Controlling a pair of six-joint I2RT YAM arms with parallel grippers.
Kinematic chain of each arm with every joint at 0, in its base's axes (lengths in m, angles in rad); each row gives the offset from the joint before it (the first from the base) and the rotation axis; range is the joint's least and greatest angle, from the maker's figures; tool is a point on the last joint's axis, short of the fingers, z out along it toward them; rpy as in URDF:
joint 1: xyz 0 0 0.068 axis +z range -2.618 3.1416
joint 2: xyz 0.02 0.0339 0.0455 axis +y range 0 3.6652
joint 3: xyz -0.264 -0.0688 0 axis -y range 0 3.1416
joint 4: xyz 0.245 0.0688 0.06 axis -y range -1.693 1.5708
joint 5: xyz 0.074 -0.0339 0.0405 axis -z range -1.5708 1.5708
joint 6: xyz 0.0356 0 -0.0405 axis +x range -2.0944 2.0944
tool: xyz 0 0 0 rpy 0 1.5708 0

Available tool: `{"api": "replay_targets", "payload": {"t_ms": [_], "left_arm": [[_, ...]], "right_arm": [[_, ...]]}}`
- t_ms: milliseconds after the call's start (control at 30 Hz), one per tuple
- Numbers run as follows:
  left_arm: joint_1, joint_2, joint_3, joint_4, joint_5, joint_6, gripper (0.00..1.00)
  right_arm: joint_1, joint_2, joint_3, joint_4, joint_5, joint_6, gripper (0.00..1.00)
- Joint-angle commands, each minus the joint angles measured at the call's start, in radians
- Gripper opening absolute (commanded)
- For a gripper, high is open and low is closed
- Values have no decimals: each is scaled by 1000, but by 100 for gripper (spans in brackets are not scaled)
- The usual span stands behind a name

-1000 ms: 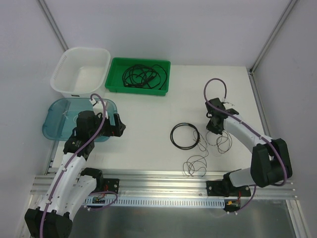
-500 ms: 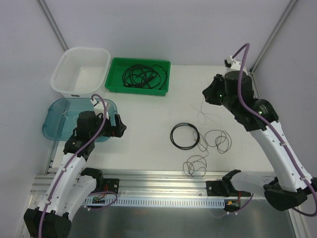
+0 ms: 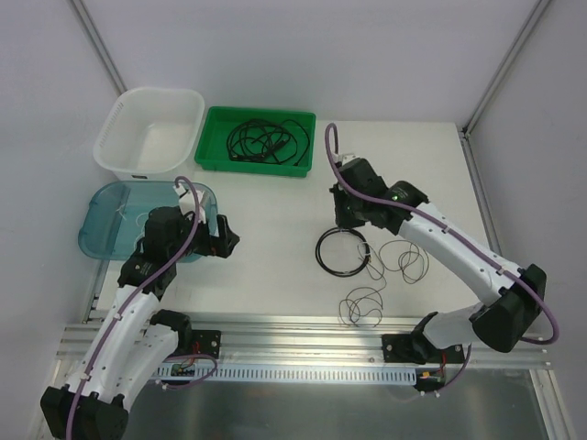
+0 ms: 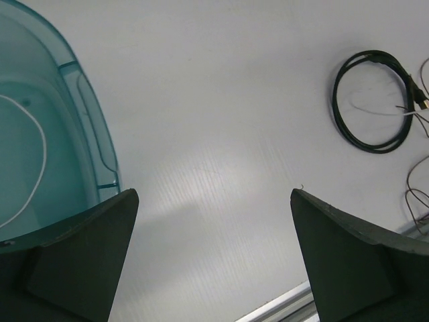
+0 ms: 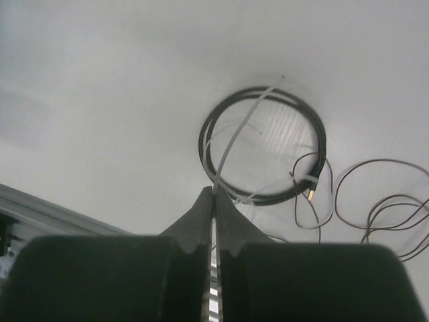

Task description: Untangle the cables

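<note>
A black cable coil (image 3: 319, 252) lies mid-table, also in the left wrist view (image 4: 338, 107) and the right wrist view (image 5: 322, 144). Hair-thin dark wire loops (image 3: 404, 261) lie right of it, and another tangle (image 3: 362, 305) lies nearer the front edge. My right gripper (image 3: 344, 218) hangs high above the coil. It (image 5: 214, 190) is shut on the thin white cable (image 5: 231, 144), which runs down across the coil. My left gripper (image 3: 227, 236) is open and empty (image 4: 211, 194) over bare table next to the blue tub.
A green tray (image 3: 209, 156) at the back holds more black cables (image 3: 261, 142). A white basket (image 3: 151, 133) stands left of it. The blue tub (image 3: 110, 220) holds a white cord (image 4: 37, 154). A metal rail (image 3: 303, 330) runs along the front edge.
My right arm rose from the thin wire loops to the back right with the white cable, then swung left over the black coil. The left gripper shifted slightly right.
</note>
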Motion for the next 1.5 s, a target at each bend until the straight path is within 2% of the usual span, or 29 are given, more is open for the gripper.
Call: {"api": "replay_targets", "payload": {"t_ms": [0,167,500,833,1133,1267,1300,1367,1400,1467], "left_arm": [[-29,-16,-6,33,112,-41,98],[-161,-22,-5,71,147,-187,98],[-461,82,41,218,-64,-524,95],[-750,323,153,258,-287,-560,86],[-839,518,242,277,-373,-580,77],[-848,569,241,275,-390,-590,66],[-853,570,238,275,-391,-599,56],[-856,579,227,275,-397,-604,47],[-861,579,224,275,-399,-607,37],[-861,579,209,275,-402,-609,28]], "right_arm": [[14,-96,-95,99,-64,57,1],[40,-75,-107,127,-84,97,1],[141,-93,-146,192,81,275,1],[207,-96,-144,206,180,355,1],[244,-103,-147,196,217,379,1],[250,-115,-153,189,229,382,1],[250,-118,-155,187,232,382,1],[250,-129,-161,186,244,382,1],[250,-133,-163,184,249,379,1],[250,-144,-166,179,260,379,1]]}}
